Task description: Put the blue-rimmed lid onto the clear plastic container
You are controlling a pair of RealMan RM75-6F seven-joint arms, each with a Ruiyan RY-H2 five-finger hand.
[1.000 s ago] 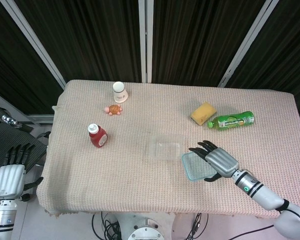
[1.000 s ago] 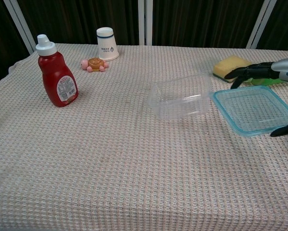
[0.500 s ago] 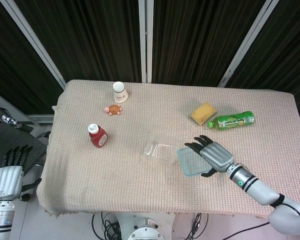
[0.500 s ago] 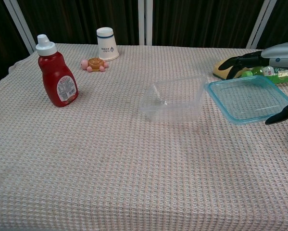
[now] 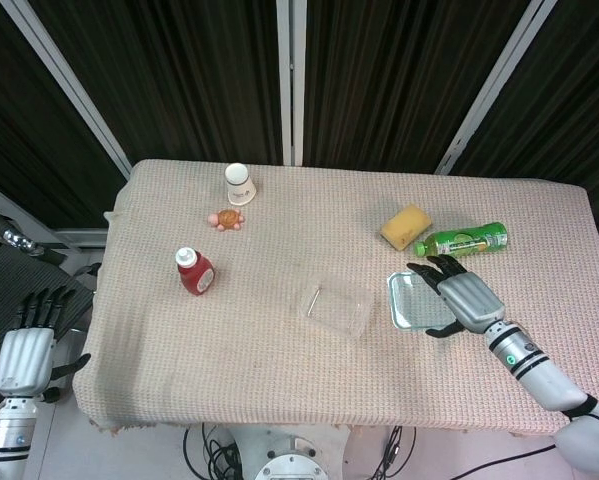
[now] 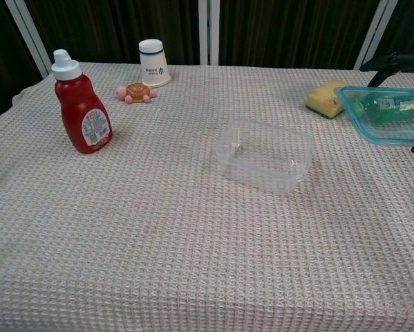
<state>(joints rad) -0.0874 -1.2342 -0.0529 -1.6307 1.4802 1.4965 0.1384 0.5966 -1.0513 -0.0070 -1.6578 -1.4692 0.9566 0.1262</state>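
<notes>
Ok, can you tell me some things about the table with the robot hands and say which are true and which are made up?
1. The blue-rimmed lid is already on the clear plastic container. False: the right hand holds it up, to the side of the container.
2. The red sauce bottle with the white cap stands upright. True.
3. The green plastic bottle stands upright. False: it lies on its side next to the yellow sponge.
4. The white paper cup is upside down near the small toy turtle. True.
5. The left hand holds the container. False: it holds nothing, off the table's edge.
</notes>
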